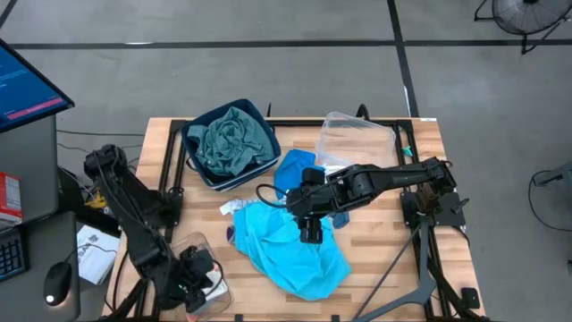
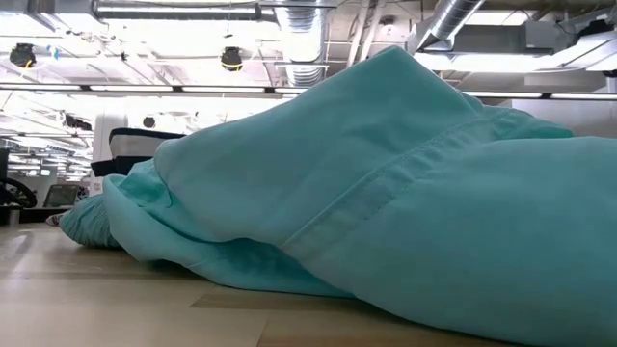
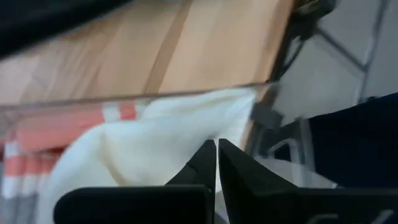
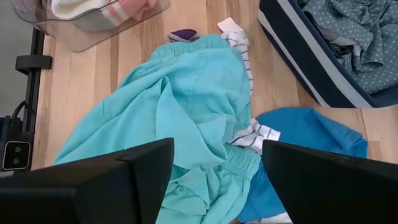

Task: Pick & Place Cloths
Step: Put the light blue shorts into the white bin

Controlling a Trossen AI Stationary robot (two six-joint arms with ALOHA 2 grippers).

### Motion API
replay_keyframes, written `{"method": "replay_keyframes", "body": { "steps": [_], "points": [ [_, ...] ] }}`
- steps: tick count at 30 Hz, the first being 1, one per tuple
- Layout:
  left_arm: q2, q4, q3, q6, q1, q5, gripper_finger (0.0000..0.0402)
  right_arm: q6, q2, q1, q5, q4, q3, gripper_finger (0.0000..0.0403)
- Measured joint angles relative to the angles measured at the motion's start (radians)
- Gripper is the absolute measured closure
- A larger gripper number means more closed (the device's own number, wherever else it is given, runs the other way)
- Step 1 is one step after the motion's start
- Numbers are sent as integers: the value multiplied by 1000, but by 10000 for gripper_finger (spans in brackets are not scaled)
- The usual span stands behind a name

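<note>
Wooden table (image 1: pixel 393 259) under turquoise top (image 1: pixel 290 246)

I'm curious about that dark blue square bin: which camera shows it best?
The high view: the whole dark blue square bin with teal-green cloth inside. The right wrist view shows one corner; the low view perhaps a sliver; the left wrist view none.

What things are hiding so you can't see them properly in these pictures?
- Low view: the turquoise top fills about half the picture and hides most of the table.
- Left wrist view: the shut left gripper sits at white fabric; whether it pinches any is unclear.
- High view: whatever lies under the turquoise top is covered.
</note>
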Motion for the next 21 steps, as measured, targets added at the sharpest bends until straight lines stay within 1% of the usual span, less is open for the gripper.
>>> {"method": "replay_keyframes", "body": {
  "steps": [5,9,13,17,21],
  "points": [
    [128,0,0,-11,0,26,400,0,0,0,0,7,0,164],
    [224,-2,0,-17,0,126,400,1,0,0,0,7,0,164],
    [281,-3,0,-49,0,224,401,0,0,0,0,7,0,164],
    [270,-4,0,-75,1,236,401,0,0,0,0,7,0,164],
    [177,-8,-1,-85,15,182,393,0,0,0,0,-3,0,164]
  ]
}}
